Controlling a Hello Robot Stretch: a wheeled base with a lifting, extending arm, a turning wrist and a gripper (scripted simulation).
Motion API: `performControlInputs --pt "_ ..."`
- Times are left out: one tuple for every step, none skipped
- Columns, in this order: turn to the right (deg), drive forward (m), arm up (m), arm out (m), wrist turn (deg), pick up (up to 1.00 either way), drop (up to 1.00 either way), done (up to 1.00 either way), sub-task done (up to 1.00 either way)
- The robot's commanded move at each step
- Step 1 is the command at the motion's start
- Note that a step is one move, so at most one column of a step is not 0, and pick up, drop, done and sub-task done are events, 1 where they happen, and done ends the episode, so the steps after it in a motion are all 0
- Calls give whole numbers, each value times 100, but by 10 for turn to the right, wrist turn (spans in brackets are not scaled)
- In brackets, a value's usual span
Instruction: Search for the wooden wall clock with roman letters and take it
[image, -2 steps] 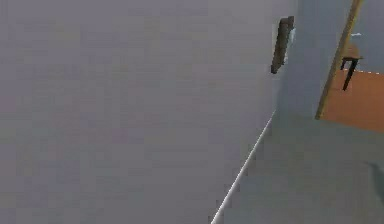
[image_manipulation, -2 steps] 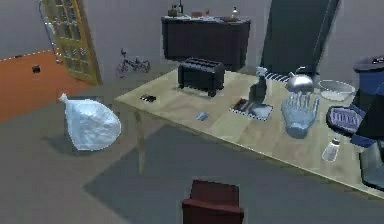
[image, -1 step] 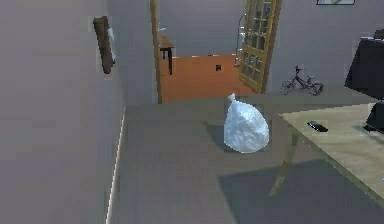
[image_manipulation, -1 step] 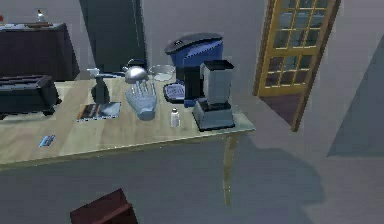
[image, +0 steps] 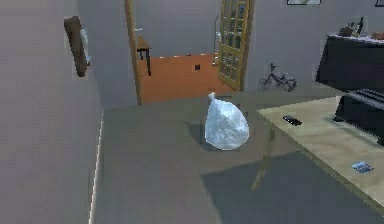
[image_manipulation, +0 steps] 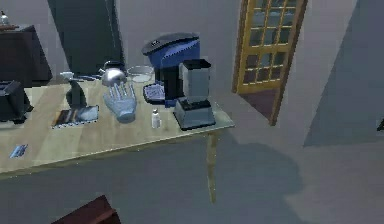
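- Notably, the wooden wall clock (image: 76, 45) hangs on the grey wall at the upper left of the forward view, seen almost edge-on: a brown frame around a pale face, with numerals too small to read.
- Centre of the same view: a translucent bluish bag (image: 227, 125) sits on the grey floor, well apart from the clock.
- Upper centre: an open doorway (image: 180, 60) leads to a room with an orange floor; a glazed wooden door (image: 235, 40) stands at its right side.
- Right of the door, a small bicycle (image: 278, 78) leans at the far wall, next to a dark cabinet (image: 350, 62).
- Lower right: the pale wooden counter (image: 320, 145) carries a small black bar-shaped item (image: 292, 121) and a dark appliance (image: 366, 108).
- In the arm side view, the counter fills the left half and bears a black coffee machine (image_manipulation: 193, 95), a blue-lidded box (image_manipulation: 172, 48), a metal kettle (image_manipulation: 113, 72), a bluish glass vessel (image_manipulation: 122, 104) and a small white shaker (image_manipulation: 156, 120).
- Whether the hand is spread or pressed together cannot be told.
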Motion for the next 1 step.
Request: performControlInputs --pt "0 55 0 0 0 0 0 0 0"
